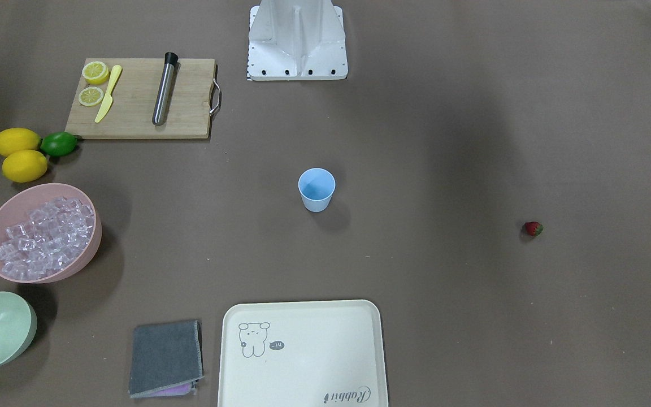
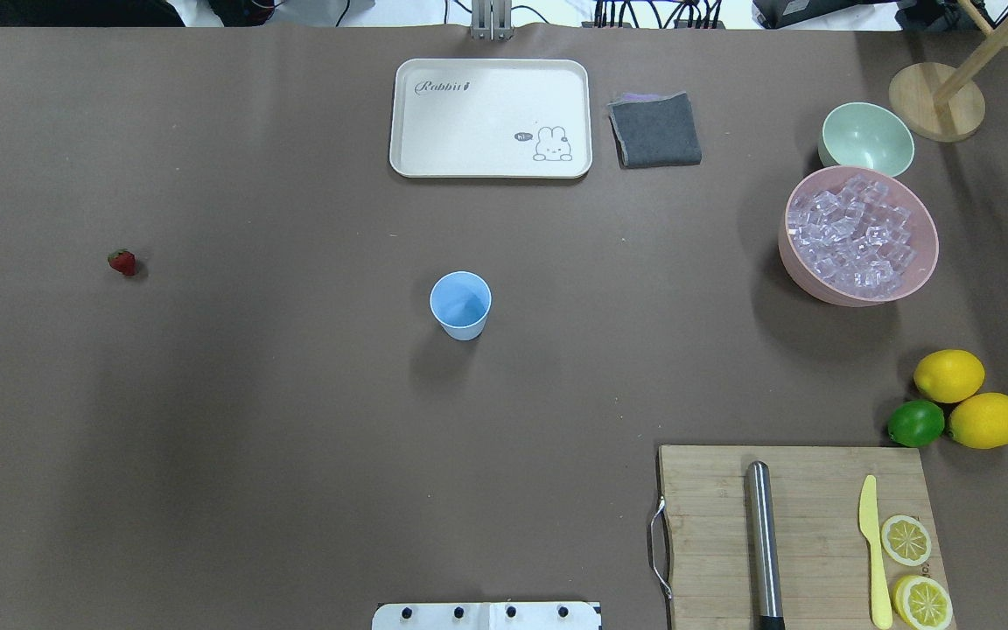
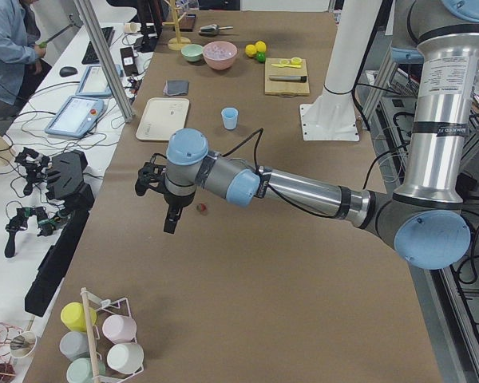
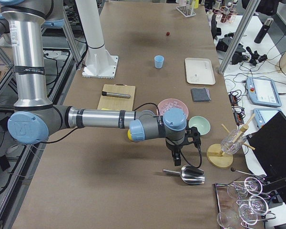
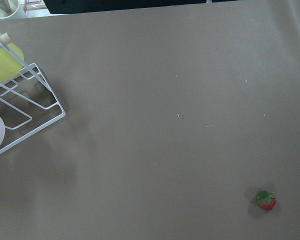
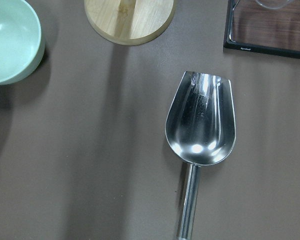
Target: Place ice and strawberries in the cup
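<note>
The light-blue cup (image 2: 460, 304) stands upright and empty at the table's middle (image 1: 316, 189). The ice (image 2: 858, 234) fills a pink bowl (image 1: 91, 249) at the robot's right. One red strawberry (image 2: 122, 262) lies alone far out on the left side (image 1: 533, 228). My left gripper (image 3: 169, 222) hangs above the table just beside the strawberry (image 3: 202, 208), which shows low right in the left wrist view (image 5: 266, 200). My right gripper (image 4: 175, 156) hovers over a metal scoop (image 6: 202, 125) past the bowls. Both grippers are open.
A cutting board (image 2: 797, 534) with a steel tube, a yellow knife and lemon slices lies near right. Two lemons and a lime (image 2: 915, 423), a pale green bowl (image 2: 867, 138), a grey cloth (image 2: 654, 129) and a white tray (image 2: 491, 118) stand around. A wire cup rack (image 5: 20, 107) is far left.
</note>
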Motion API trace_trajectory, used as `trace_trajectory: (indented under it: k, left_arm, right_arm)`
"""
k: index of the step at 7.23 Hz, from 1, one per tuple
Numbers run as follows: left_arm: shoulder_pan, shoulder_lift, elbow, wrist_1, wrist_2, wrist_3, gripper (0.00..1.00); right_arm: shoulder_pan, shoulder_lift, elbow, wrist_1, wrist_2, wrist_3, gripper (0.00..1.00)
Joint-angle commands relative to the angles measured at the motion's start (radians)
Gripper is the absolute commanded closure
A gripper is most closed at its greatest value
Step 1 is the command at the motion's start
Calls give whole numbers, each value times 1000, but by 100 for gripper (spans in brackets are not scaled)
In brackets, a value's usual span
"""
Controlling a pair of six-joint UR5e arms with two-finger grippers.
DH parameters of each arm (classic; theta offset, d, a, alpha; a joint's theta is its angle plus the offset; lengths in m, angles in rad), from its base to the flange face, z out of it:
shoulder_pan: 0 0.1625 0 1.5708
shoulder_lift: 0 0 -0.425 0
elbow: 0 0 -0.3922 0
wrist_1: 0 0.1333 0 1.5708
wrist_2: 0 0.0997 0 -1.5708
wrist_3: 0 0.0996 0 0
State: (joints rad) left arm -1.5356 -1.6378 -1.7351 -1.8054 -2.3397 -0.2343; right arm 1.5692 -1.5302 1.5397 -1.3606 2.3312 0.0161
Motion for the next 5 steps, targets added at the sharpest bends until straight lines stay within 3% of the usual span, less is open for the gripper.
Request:
trace_trajectory:
  k: [1, 5]
  left_arm:
    - [2, -10, 17, -18, 32, 1, 2]
    - [14, -11, -1, -20, 31, -10, 2]
  right_arm:
    - [0, 13, 0, 0, -1, 14, 1]
    - [-2, 12, 4, -5, 8, 16, 1]
